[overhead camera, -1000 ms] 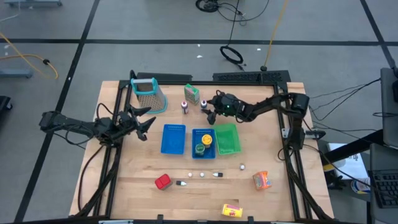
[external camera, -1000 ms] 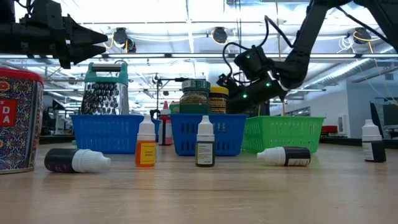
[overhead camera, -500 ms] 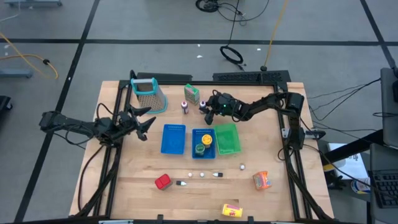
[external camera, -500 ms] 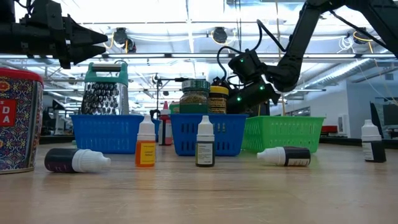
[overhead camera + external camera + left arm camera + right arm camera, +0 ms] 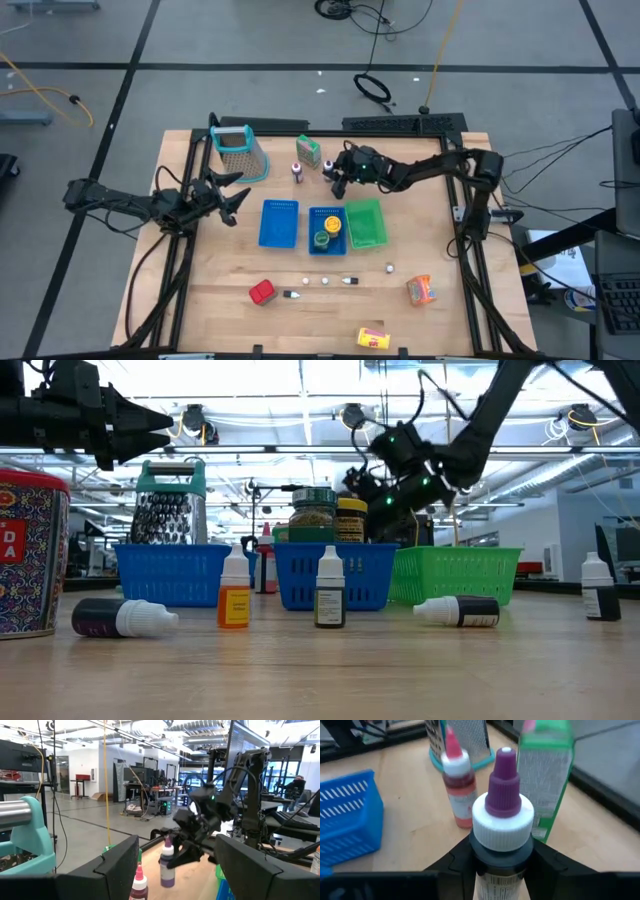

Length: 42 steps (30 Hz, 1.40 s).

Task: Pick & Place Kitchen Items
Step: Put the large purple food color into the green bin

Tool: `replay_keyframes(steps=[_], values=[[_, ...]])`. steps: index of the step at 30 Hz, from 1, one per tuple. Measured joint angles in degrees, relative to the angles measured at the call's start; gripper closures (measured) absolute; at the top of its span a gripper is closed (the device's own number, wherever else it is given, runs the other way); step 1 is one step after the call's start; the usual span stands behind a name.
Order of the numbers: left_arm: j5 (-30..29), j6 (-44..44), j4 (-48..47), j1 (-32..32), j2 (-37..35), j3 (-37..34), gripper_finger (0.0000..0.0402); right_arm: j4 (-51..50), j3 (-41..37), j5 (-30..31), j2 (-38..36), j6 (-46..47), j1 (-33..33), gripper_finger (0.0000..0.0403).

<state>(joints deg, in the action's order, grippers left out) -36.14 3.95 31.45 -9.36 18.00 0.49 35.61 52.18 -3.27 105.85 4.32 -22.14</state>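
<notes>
Purple-capped bottle [image 5: 502, 835] sits upright between the right gripper's [image 5: 501, 862] fingers [image 5: 455, 862], which clamp it just below the white collar; in the left wrist view it hangs clear of the tabletop, so it reads as lifted. Red-capped bottle [image 5: 458, 790] and green carton [image 5: 545, 780] stand just beyond the fingertips, grater [image 5: 240, 152] farther out on that side. For a clean carry: raise enough to clear the basket rims, keep the bottle vertical, swing away from the two neighbours, release only once low inside a basket. Middle blue basket [image 5: 327, 231] holds a green-lidded jar [image 5: 313, 512] and a yellow-lidded jar [image 5: 351, 519]; left blue basket [image 5: 279, 223] and green basket [image 5: 365, 222] show nothing inside from above. Left gripper [image 5: 232, 197] hovers off beside the grater, fingers spread, holding nothing.
</notes>
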Motion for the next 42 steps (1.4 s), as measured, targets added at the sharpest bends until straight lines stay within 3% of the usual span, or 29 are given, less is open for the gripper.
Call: replay_keyframes(steps=[20, 25, 33, 42], values=[[0.00, -0.26, -0.01, 0.01, 0.00, 0.00, 0.0135, -25.48, -0.44, 0.18, -24.19, -2.38, 9.50, 0.0288], [0.01, -0.47, 0.01, 0.01, 0.00, 0.00, 0.0135, -25.57, -5.40, 0.49, -29.22, 0.04, 11.88, 0.0290], [0.00, -0.74, 0.01, 0.00, 0.00, -0.01, 0.0135, -17.19, -17.33, 6.97, -36.92, 5.10, 15.43, 0.0287], [0.00, -0.90, 0.03, -0.01, 0.11, -0.02, 0.0135, -8.88, -25.27, 11.26, -36.54, 7.95, 18.54, 0.0288]])
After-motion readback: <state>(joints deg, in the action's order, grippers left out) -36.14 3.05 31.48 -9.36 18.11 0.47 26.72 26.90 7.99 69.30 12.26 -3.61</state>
